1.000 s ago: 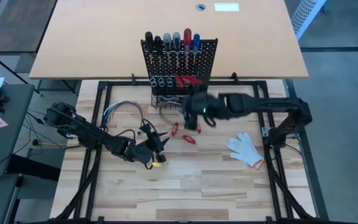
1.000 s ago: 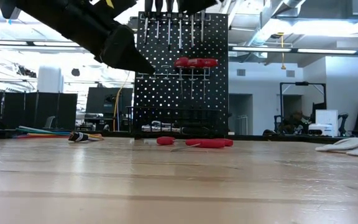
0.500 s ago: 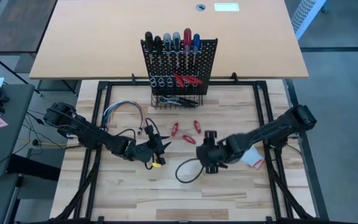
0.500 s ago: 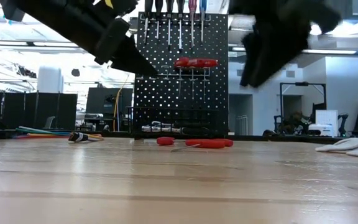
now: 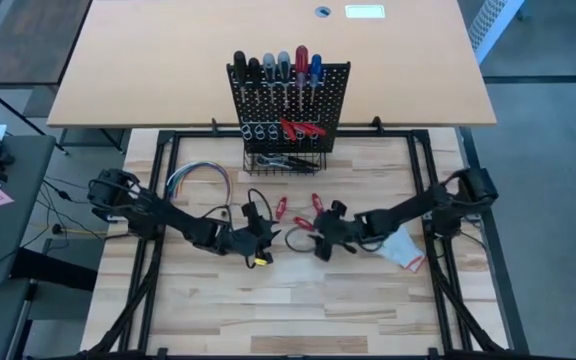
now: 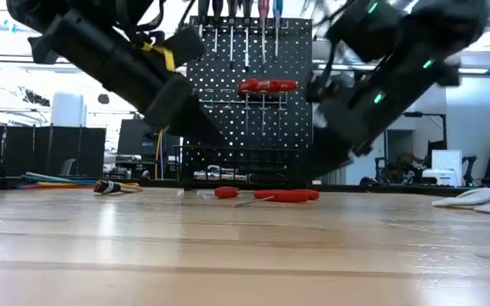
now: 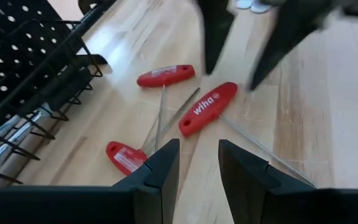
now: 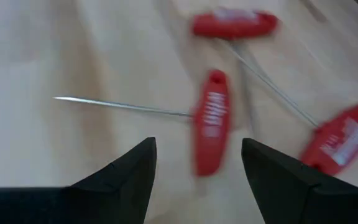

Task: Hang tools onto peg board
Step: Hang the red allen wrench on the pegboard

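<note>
Three red T-handled tools (image 5: 303, 222) lie flat on the wood table in front of the peg board (image 5: 290, 100); they also show in the left wrist view (image 7: 208, 108) and the right wrist view (image 8: 209, 122). The black peg board stands upright and bears several screwdrivers and red-handled tools. My left gripper (image 5: 267, 229) is open, just left of the red tools, its fingers pointing at them (image 7: 197, 169). My right gripper (image 5: 315, 231) is open, just right of and nearer than the tools, with the middle tool ahead of its gap (image 8: 197, 168). Neither gripper touches a tool.
A black wire basket (image 5: 283, 161) with tools sits at the board's base. A bundle of coloured wires (image 5: 200, 180) lies at the left. A white glove (image 5: 404, 250) lies at the right, partly under my right arm. Bare wood lies toward the near edge.
My right gripper has left the peg board. It swung down toward the table's near edge, then back toward the far left, and now stands low at the red tools. My left gripper has gone a little toward the far right, closer to the tools. The tools have not moved.
</note>
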